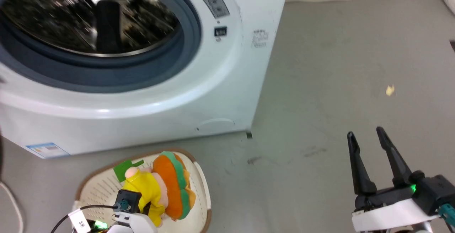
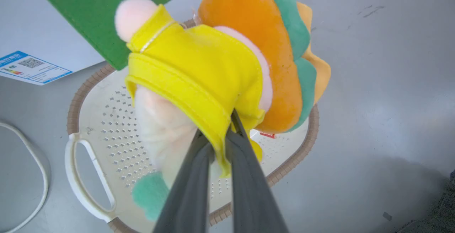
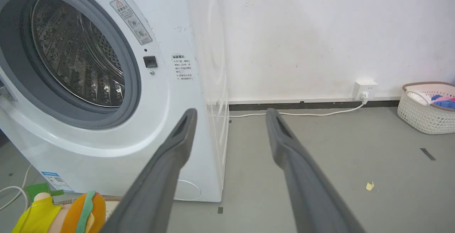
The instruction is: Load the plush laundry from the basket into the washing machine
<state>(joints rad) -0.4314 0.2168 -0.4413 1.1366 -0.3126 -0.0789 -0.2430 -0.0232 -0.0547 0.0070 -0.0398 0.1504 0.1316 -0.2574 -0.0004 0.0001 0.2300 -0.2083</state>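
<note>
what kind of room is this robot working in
Likely a laundry room, or a test space set up as one: a white front-loading washing machine, a basket of clothes by the wall, and a plain grey floor.

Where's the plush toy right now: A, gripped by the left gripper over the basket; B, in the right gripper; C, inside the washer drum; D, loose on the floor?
A: the left gripper pinches the plush laundry by its yellow fabric, the basket behind it.
</note>
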